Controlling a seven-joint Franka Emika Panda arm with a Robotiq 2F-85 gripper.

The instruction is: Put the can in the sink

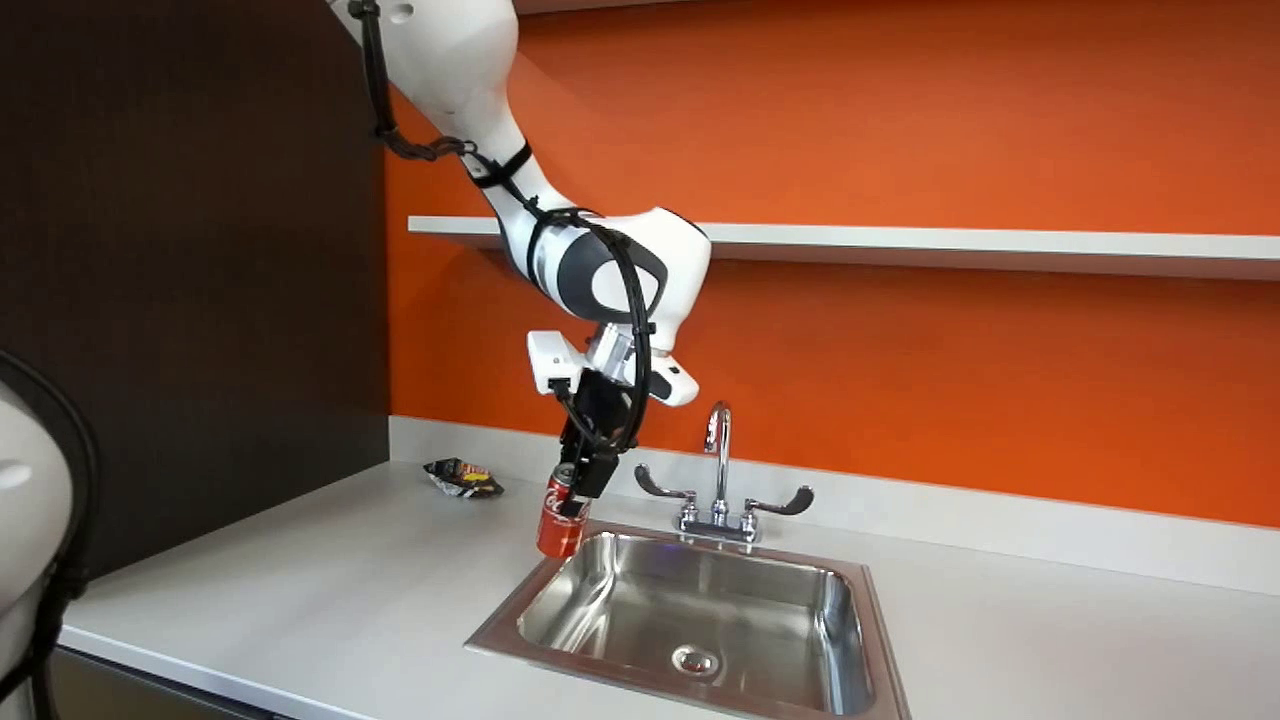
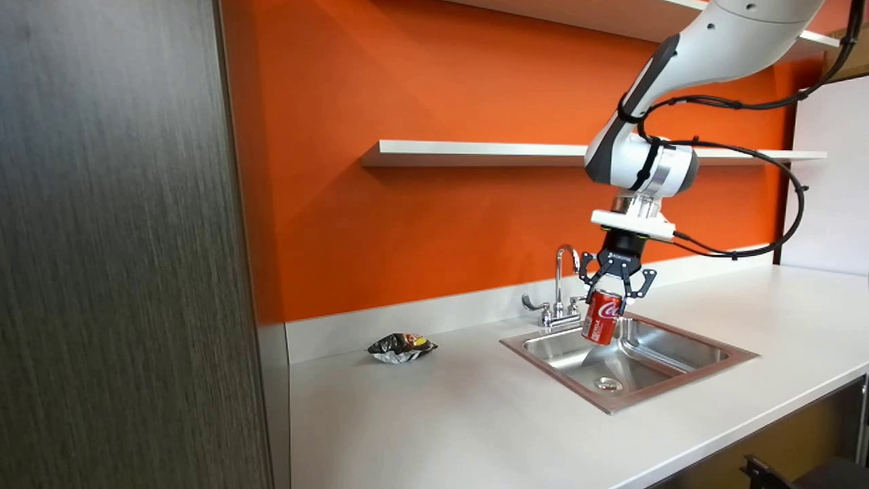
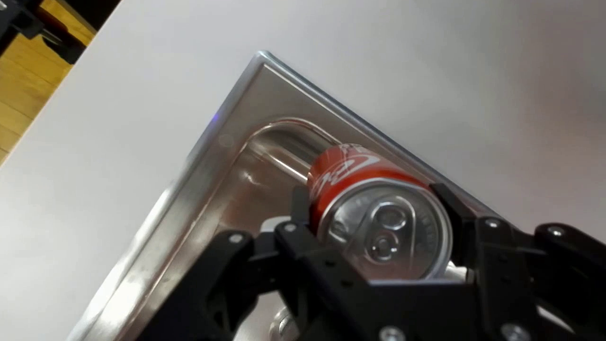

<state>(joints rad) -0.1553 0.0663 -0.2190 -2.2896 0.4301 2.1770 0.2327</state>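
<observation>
The jaws are clamped on the red can (image 2: 601,324) and hold it tilted above the left part of the sink (image 1: 690,595) — the chrome faucet (image 1: 721,475) stands at the far edge. A dark packet (image 1: 463,478) lies on the desk (image 1: 300,600) to the left.

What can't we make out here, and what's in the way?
Can, underside: turned away from the camera in every view.
Sink drain: in the wrist view, partly hidden by the jaws and cut off by the bottom edge.
Crumpled packet: small print too tiny to read in both exterior views.
White rounded part: cut off by the left edge in an exterior view; can't tell what it belongs to.
</observation>
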